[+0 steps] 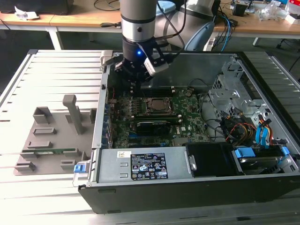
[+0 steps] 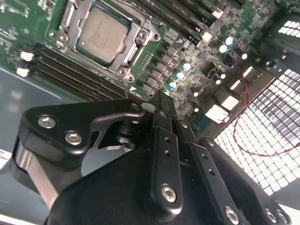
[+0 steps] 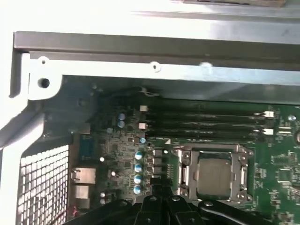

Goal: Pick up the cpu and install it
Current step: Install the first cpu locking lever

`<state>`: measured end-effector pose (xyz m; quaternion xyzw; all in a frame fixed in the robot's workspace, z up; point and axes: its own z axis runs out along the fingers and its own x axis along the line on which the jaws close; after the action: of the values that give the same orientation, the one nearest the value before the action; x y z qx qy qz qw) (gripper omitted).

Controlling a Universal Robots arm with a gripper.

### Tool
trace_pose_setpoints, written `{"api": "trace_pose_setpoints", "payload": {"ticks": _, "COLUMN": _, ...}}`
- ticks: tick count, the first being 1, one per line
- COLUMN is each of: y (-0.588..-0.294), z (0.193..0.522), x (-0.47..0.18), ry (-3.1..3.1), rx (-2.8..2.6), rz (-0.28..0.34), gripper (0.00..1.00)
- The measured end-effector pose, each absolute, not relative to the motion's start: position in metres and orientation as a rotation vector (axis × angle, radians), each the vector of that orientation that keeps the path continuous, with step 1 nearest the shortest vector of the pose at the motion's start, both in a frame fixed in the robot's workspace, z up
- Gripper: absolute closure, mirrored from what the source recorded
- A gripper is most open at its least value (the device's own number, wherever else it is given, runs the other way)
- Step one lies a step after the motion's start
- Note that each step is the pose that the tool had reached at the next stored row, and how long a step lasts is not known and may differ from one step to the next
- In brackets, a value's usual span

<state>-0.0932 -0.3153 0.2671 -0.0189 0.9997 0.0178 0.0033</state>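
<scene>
The cpu (image 1: pixel 156 105) lies flat in the motherboard socket, its silver-grey top showing inside the metal frame. Both wrist views show the cpu (image 2: pixel 102 33) (image 3: pixel 214 176) seated there with nothing touching it. My gripper (image 1: pixel 136 87) hangs inside the open computer case, above the motherboard and toward the exterior view's left of the socket. In the second wrist view the gripper (image 2: pixel 159 101) has its black fingers (image 2: pixel 164 140) pressed together with nothing between them. The gripper (image 3: pixel 160 191) tip stands beside the socket, over a row of small capacitors.
A long black card (image 1: pixel 154 125) lies in front of the socket. Memory slots (image 3: pixel 206 124) run along the socket's far side. The power supply (image 1: pixel 140 164), a drive cage with cables (image 1: pixel 243 126) and the case walls (image 1: pixel 101 117) close in the motherboard. A grey fixture (image 1: pixel 51 140) sits outside the case.
</scene>
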Motion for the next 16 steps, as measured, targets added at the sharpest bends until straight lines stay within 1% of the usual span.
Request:
{"api": "trace_pose_setpoints", "payload": {"ticks": 9, "y": -0.297, "z": 0.260, "x": -0.099, "ry": 3.134, "rx": -0.060, "rz": 0.062, "gripper": 0.89}}
{"api": "trace_pose_setpoints", "payload": {"ticks": 16, "y": -0.295, "z": 0.260, "x": -0.087, "ry": 3.134, "rx": -0.065, "rz": 0.062, "gripper": 0.89}}
